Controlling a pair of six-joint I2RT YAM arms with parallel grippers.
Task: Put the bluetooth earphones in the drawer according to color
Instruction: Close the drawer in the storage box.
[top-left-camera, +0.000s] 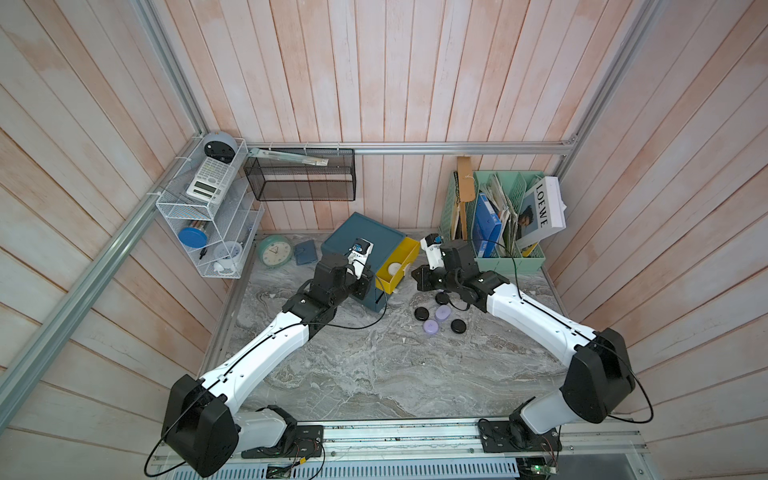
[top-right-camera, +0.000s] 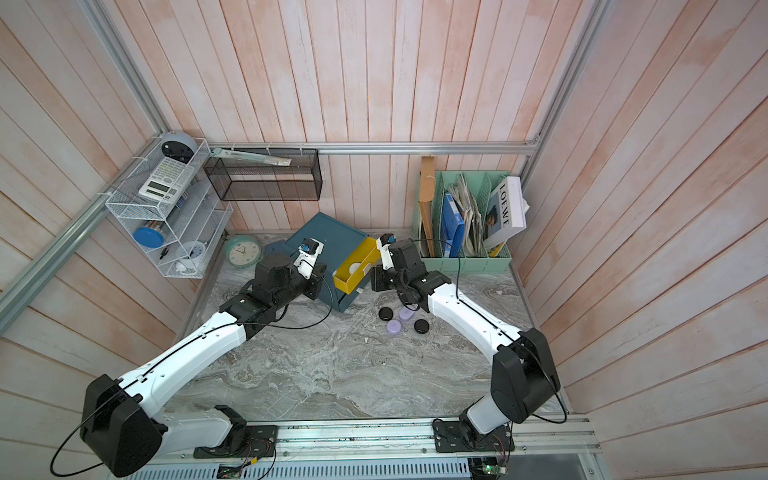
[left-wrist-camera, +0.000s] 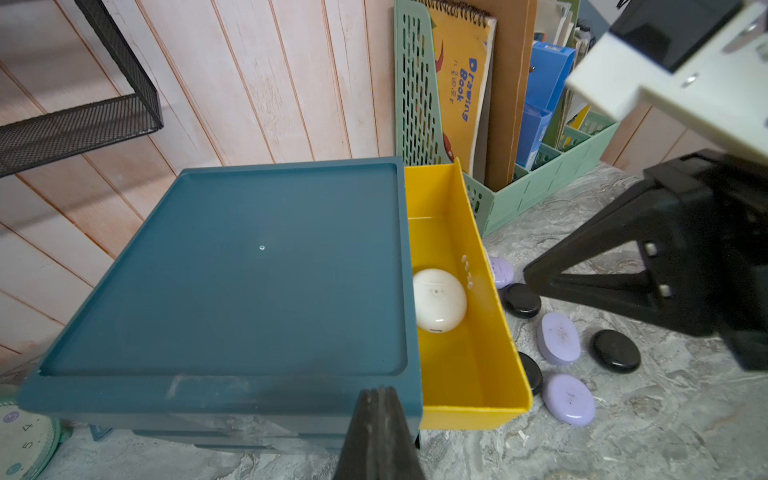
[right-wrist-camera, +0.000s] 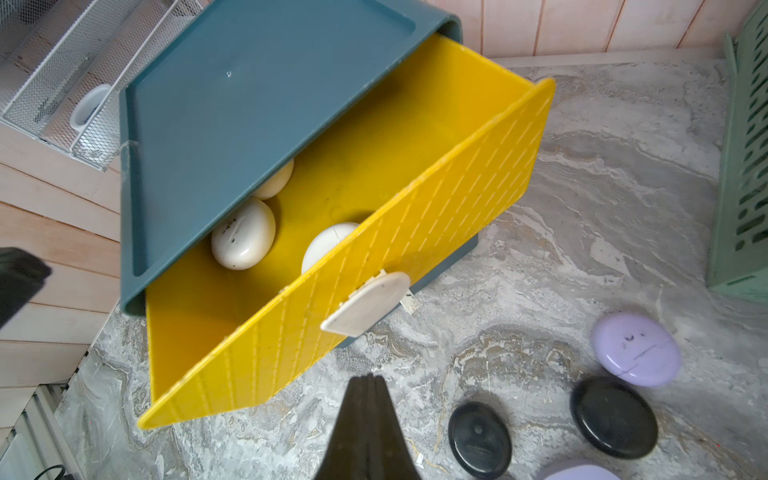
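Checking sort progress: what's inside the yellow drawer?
Three white cases: one in plain view, one half under the teal cabinet top, one partly behind the yellow drawer front. The drawer's back part sits under the cabinet, unseen.

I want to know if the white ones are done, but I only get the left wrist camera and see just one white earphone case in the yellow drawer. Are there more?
Observer: Yes, the right wrist view shows three white cases in the yellow drawer; the top of the teal cabinet hides two from you.
Operator: Does the drawer have a handle?
Observer: Yes, a white handle sits mid-front.
Operator: What's on the side wall I can't see?
Observer: In both top views, a white wire rack holding a calculator.
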